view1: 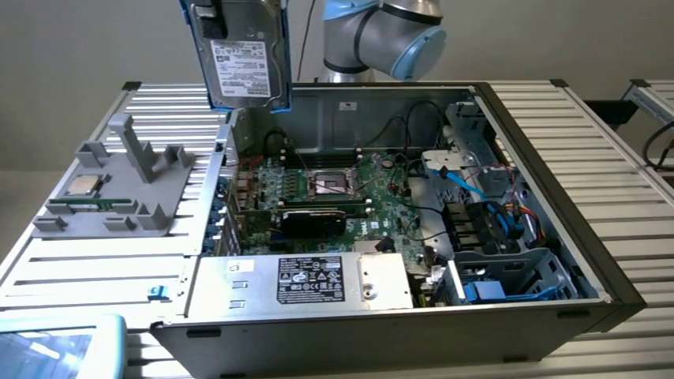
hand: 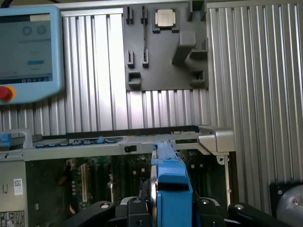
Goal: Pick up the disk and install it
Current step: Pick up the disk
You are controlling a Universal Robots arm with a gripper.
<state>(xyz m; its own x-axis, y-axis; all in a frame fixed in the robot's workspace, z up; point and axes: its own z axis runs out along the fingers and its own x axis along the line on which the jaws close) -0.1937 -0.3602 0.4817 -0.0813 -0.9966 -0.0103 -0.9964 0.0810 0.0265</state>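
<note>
While the arm (view1: 384, 35) hangs above the computer case (view1: 368, 343), its claw (hand: 171, 210) clasps the disk (view1: 245, 55) upright.

The disk (view1: 245, 67) is dull silver-grey metal with a white paper label, framed in smooth bright-blue plastic. The tabletop (view1: 95, 268) is ribbed aluminium with a satin sheen. The holder tray (view1: 169, 170) is matt grey plastic; the processor chip (view1: 82, 186) on it has a shiny metal lid
</note>
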